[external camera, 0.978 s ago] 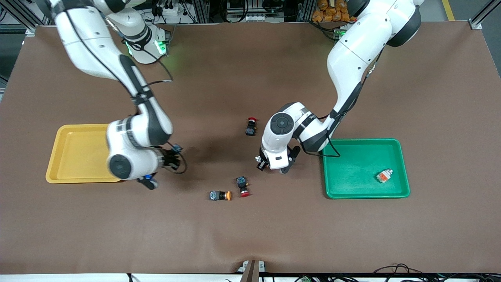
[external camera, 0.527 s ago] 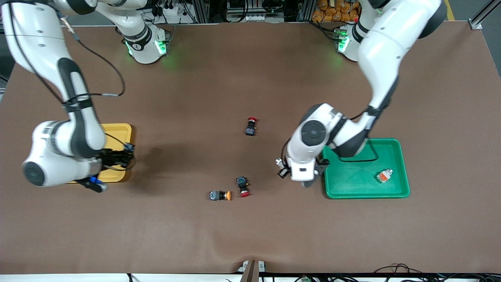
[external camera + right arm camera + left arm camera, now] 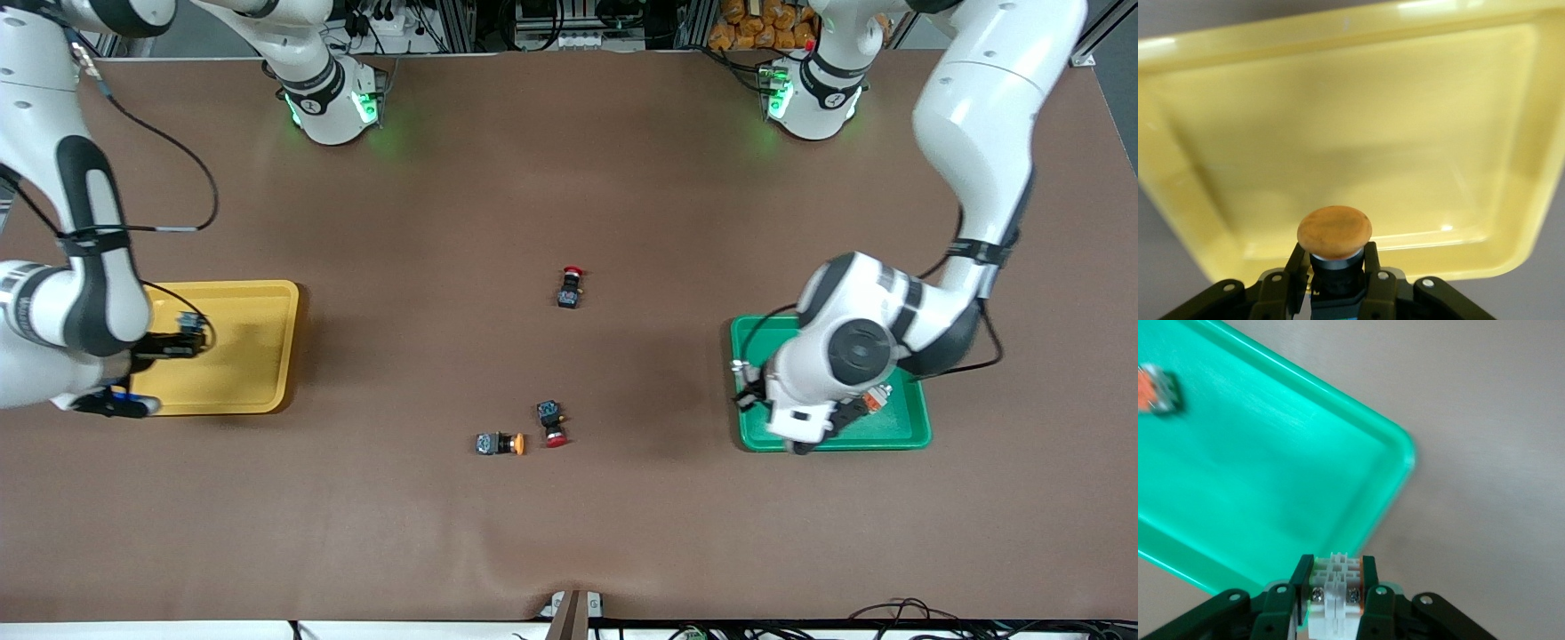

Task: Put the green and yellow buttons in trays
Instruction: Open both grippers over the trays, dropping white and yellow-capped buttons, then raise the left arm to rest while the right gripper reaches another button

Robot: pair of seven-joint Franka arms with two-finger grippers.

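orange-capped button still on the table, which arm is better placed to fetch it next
Neither is free: the right gripper holds a yellow-capped button over the yellow tray, the left gripper a whitish button at the green tray. The lone button looks slightly closer to the left.

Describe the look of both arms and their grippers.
Both arms have glossy white shells with black joint bands and round grey end caps. A thin black cable runs along each. Green lights glow at both bases. The left gripper and right gripper have black fingers with silver screws.
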